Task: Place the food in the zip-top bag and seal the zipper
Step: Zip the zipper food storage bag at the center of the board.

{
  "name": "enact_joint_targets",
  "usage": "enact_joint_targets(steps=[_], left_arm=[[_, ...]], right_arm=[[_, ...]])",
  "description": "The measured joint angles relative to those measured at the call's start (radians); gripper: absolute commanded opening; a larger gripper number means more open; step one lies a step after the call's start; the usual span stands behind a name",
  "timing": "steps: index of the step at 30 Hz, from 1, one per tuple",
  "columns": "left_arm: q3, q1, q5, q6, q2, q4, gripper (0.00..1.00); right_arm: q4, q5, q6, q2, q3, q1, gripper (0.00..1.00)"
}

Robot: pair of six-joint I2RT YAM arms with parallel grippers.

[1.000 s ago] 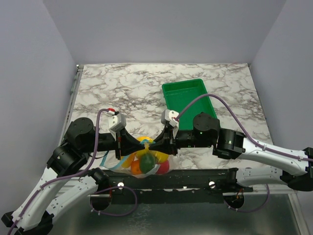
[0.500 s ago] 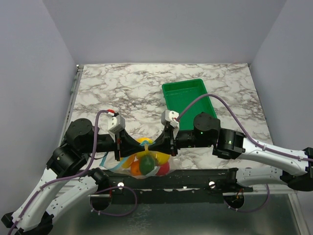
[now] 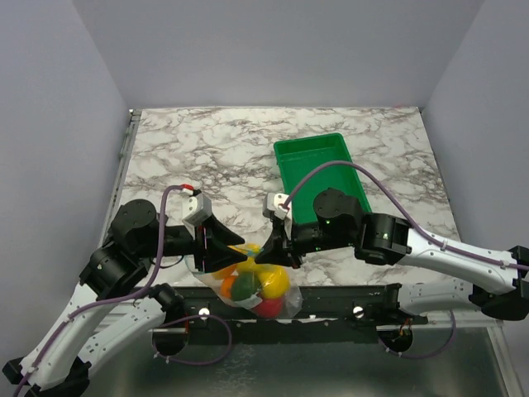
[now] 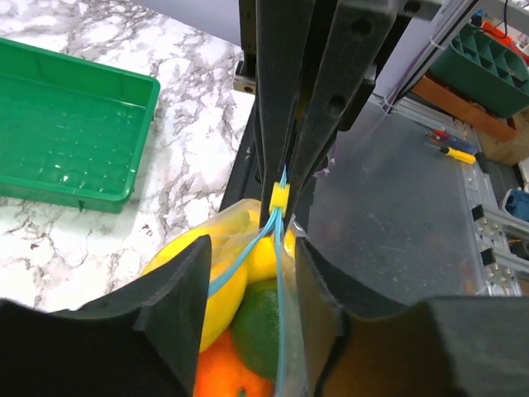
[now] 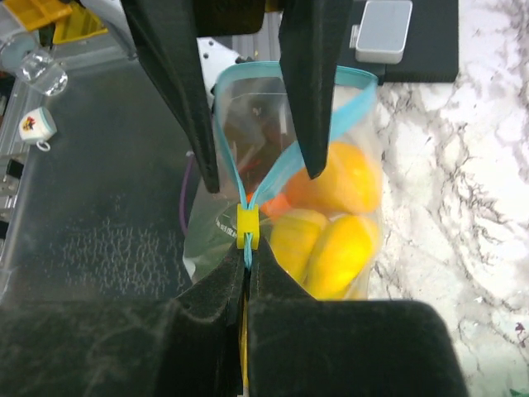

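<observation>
there was one zip-top bag point(image 3: 248, 285), with one zipper point(image 5: 285, 169) and one yellow slider point(image 5: 247, 227). inside showed one green piece point(image 3: 242, 287), one red piece point(image 3: 266, 308), one orange point(image 5: 343, 178) and at least two yellow fruits point(image 5: 334, 258). one green tray point(image 3: 318, 169); two grippers, left gripper point(image 3: 235, 251) and right gripper point(image 3: 263, 252).

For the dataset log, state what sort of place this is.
Probably a robotics lab test cell: a marble-patterned table boxed in by plain walls, and, beyond the table's edge, a green parts bin and loose tools on a bench.

clear crinkly bag point(image 5: 248, 132), glossy fruits point(image 5: 331, 240); table point(image 3: 207, 149) — marbled
</observation>
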Motion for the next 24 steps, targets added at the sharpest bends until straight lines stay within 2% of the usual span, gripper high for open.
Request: enact_joint_targets(steps=[5, 13, 20, 24], left_arm=[[0.002, 0.000, 0.019, 0.014, 0.024, 0.017, 0.61], [0.001, 0.000, 0.066, 0.024, 0.058, 0.058, 0.61], [-0.029, 0.000, 0.104, 0.023, 0.079, 0.112, 0.52], [-0.044, 0.000, 0.129, 0.016, 0.079, 0.134, 0.40]], right_arm=[[-0.067, -0.023, -0.002, 0.013, 0.007, 0.000, 0.01], [-0.118, -0.055, -0.003, 0.030, 0.043, 0.000, 0.01], [-0.126, -0.073, -0.003, 0.050, 0.066, 0.000, 0.01], [-0.135, -0.074, -0.003, 0.064, 0.078, 0.000, 0.01]])
